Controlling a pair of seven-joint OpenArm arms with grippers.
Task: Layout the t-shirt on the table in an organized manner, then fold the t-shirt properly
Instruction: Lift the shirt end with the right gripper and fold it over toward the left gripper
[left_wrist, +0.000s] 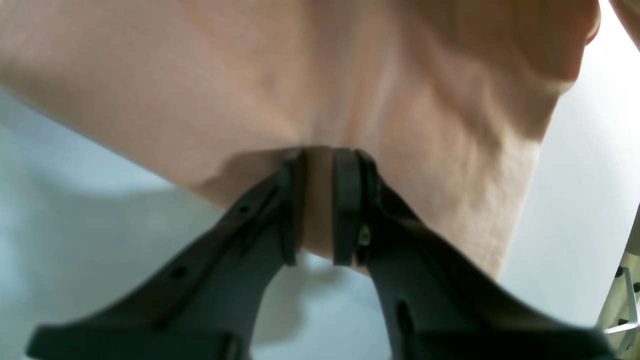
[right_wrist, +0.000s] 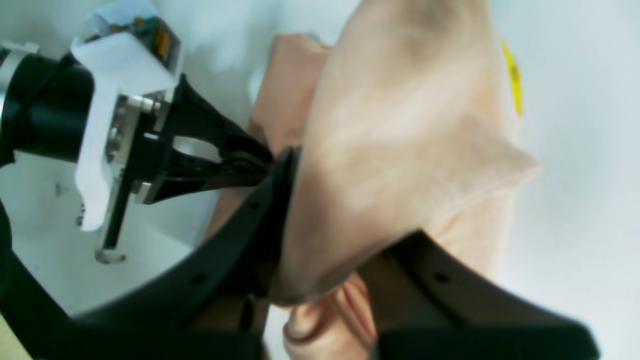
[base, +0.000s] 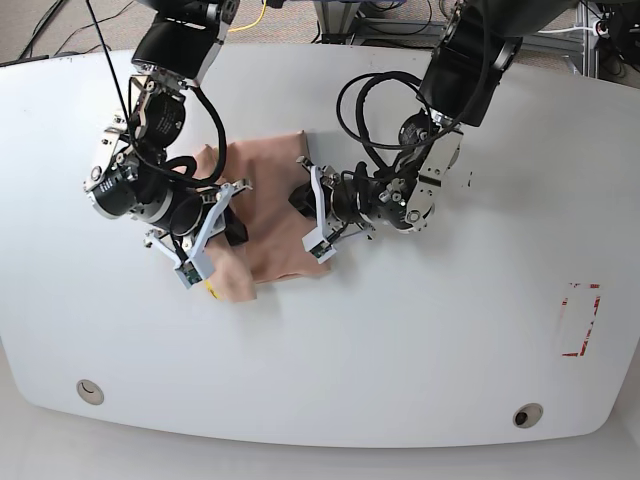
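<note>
Peach-tan soft fabric t-shirt: bunched and wrinkled on the glossy white bench, left of centre in the base view, between both arms; yellow print shows at one edge. Left tool: black fingers pinched on a fold of the cloth. Right tool: fingers clamped on a lifted flap. Red-outlined rectangle mark: well apart, near the bench's edge.

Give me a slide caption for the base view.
Both arms' fingers pinch the wrinkly peach-tan fabric t-shirt bunched on the glossy white table.
</note>
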